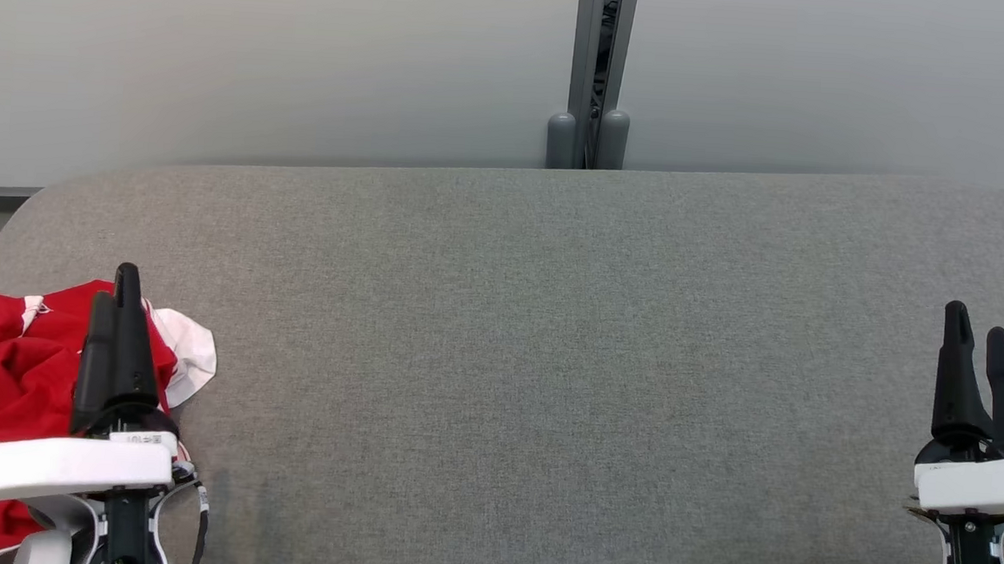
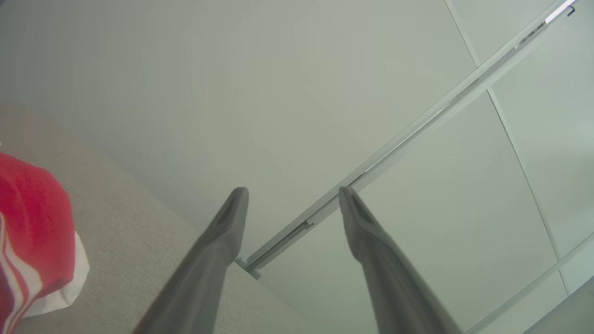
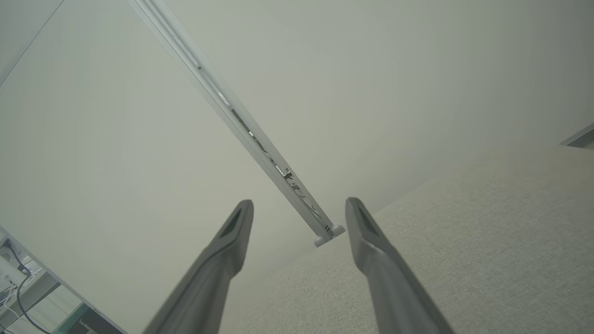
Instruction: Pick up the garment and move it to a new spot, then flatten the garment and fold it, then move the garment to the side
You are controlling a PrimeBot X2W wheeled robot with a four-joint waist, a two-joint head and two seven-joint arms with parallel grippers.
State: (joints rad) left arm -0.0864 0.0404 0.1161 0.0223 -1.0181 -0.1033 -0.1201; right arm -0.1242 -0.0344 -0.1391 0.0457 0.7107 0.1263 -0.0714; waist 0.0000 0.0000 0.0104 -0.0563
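A crumpled red and white garment (image 1: 14,357) lies at the left end of the grey table (image 1: 532,362). My left gripper (image 1: 116,284) hangs over it, open, with nothing between its fingers. The left wrist view has the garment (image 2: 32,236) at its left edge, apart from the left gripper (image 2: 293,191), whose two fingers stand wide apart. At the table's right end my right gripper (image 1: 976,321) is open and empty. In the right wrist view the right gripper (image 3: 299,202) has a wide gap between its fingers.
A pale wall with a grey vertical post (image 1: 598,70) stands just behind the table's far edge. The table's corners are rounded. A shelf with cables (image 3: 18,287) sits at the lower left of the right wrist view.
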